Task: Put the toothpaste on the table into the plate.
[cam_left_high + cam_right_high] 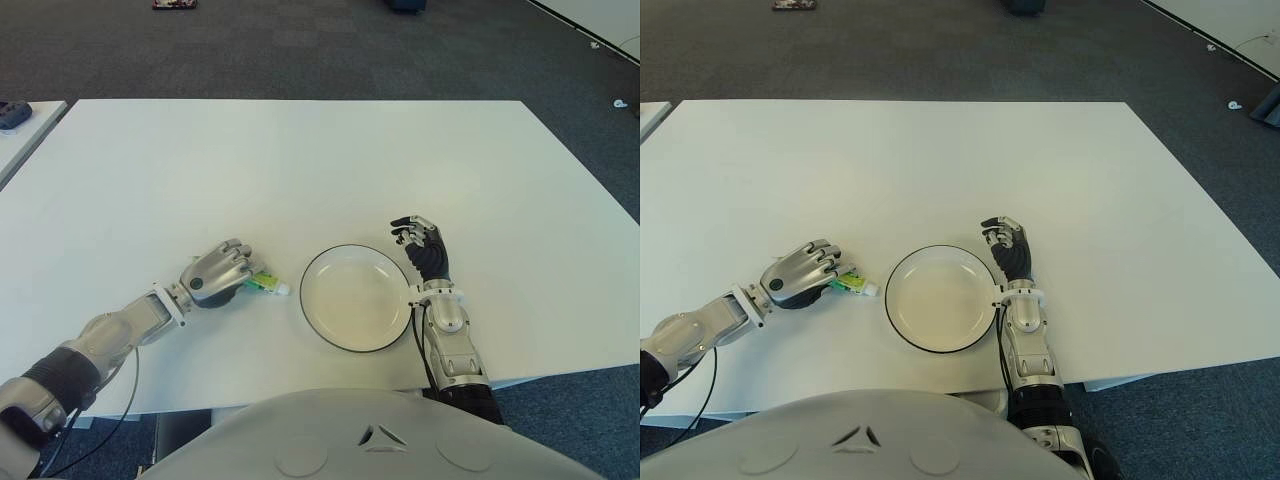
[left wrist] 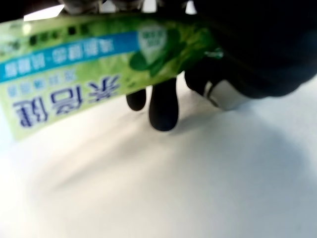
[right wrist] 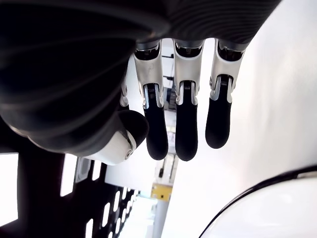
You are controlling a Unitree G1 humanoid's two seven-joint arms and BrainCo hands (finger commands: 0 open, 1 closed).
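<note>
While left robot hand (image 1: 222,270) curls over the toothpaste (image 1: 266,283) on the tabletop (image 1: 300,170), cap pointing at the plate (image 1: 355,296) just beside, right robot hand (image 1: 423,247) idles beyond the plate, fingers relaxed, empty.

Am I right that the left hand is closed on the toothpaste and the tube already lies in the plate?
Not quite: the left hand does grip the toothpaste, but the left eye view shows the tube on the table, left of the plate, not in it.

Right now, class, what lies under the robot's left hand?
A green toothpaste tube lies under the left hand, fingers curled over it; only its cap end shows, pointing toward the plate. The rest is covered.
</note>
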